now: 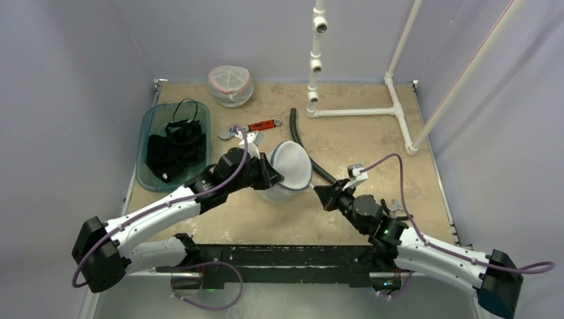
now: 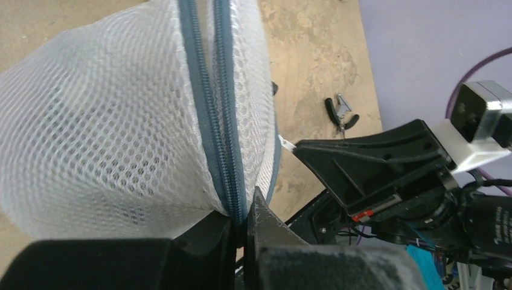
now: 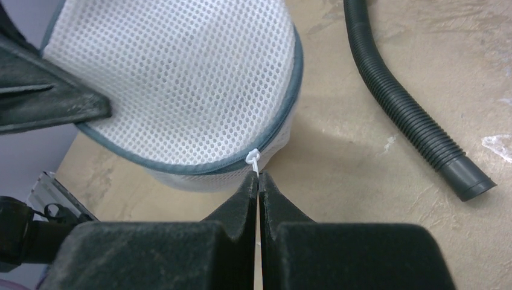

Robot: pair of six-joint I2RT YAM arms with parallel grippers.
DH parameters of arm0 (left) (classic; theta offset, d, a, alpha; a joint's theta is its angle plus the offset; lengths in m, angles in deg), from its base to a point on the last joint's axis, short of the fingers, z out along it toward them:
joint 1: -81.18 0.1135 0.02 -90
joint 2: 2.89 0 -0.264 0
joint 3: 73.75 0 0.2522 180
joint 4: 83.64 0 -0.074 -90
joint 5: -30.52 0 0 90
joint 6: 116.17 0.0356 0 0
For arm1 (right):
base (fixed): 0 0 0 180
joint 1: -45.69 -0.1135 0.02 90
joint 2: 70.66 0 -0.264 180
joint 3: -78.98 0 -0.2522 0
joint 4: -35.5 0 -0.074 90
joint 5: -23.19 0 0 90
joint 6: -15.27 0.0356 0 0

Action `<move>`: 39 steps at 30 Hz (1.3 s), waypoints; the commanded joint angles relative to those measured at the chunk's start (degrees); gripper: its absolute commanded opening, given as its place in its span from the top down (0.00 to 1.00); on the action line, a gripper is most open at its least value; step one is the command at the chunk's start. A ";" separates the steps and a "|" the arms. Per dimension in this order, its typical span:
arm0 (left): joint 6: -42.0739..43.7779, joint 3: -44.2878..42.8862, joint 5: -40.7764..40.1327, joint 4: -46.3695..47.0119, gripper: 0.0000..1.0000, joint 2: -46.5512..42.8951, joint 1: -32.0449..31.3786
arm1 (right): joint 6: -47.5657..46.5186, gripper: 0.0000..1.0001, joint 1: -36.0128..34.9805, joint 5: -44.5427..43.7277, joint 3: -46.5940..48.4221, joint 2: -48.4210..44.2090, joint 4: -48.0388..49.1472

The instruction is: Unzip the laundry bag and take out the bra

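Mid-table, held upright at a tilt: white mesh laundry bag (image 1: 290, 171), grey zipper (image 2: 220, 121) running along its rim, partly open. On its left side, left gripper (image 2: 244, 220) with jaws shut on the zipper seam. At the bag's near right edge, right gripper (image 3: 258, 181) clamped tight on the small white pull loop (image 3: 253, 158). Just beyond the bag, black hose (image 3: 410, 115); bare table (image 1: 372, 159) to the right. Far left, tray (image 1: 154, 118) of dark garments. Bra not discernible through the mesh.
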 commanded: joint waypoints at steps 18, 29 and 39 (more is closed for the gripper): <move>-0.73 7.92 6.40 6.89 0.49 2.57 11.18 | -1.91 1.00 0.21 6.73 -1.91 9.36 9.61; -20.69 13.89 -6.24 11.25 0.41 -8.33 -2.62 | -2.80 1.00 0.13 6.96 -1.08 11.53 11.76; -25.92 15.64 -10.83 21.62 0.43 1.23 -5.88 | -2.96 1.00 0.09 7.35 -0.35 11.50 11.57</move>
